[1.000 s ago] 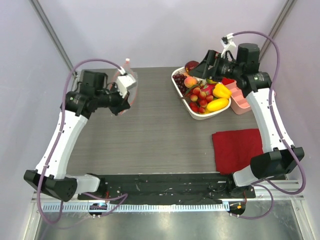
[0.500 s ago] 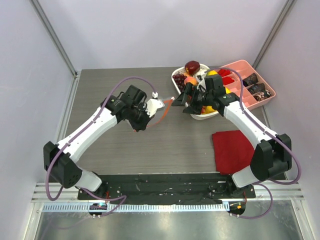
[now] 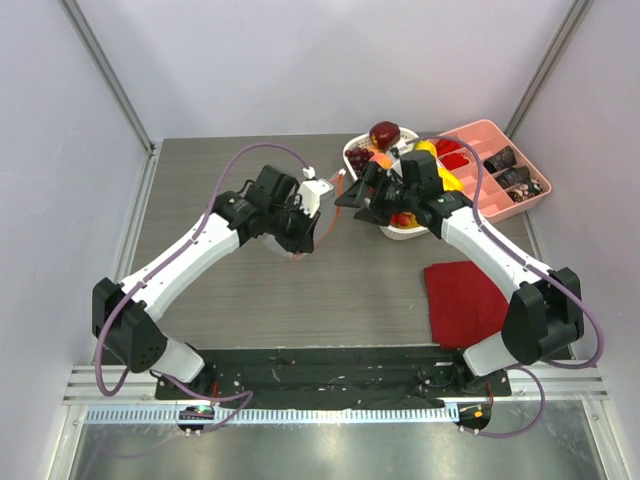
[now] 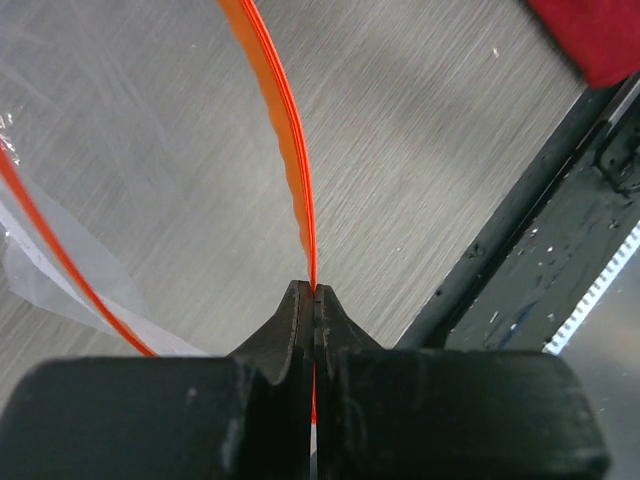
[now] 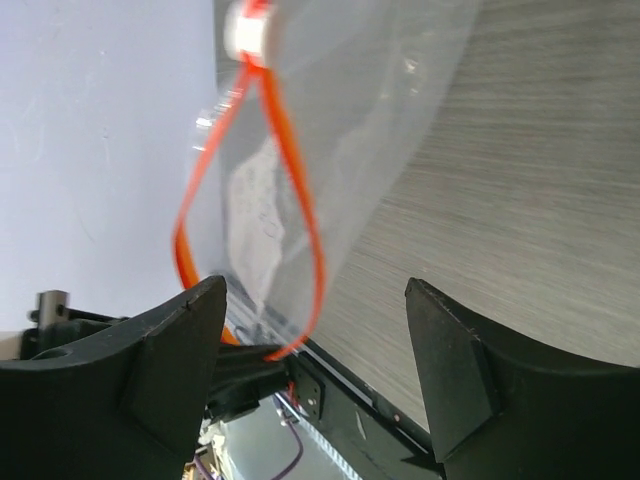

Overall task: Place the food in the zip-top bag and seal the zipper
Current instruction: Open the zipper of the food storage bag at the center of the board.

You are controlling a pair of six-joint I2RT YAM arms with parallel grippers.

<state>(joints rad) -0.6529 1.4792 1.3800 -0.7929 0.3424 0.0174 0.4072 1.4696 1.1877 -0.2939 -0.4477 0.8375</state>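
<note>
I held the zip-top bag (image 5: 400,110) open with the left gripper (image 4: 314,290) clamped on its zipper (image 4: 290,150); the right gripper (image 5: 312,300) gaped empty, food (image 3: 384,133) sat unbagged upper centre-right, sealing undone.

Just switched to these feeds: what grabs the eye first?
The left gripper is clamped on the orange-red zipper, holding the clear zip-top bag with its mouth looped open over mid-table. The open right gripper faces that mouth, empty. Behind it, the white basket at upper centre-right is heaped with bright food.
</note>
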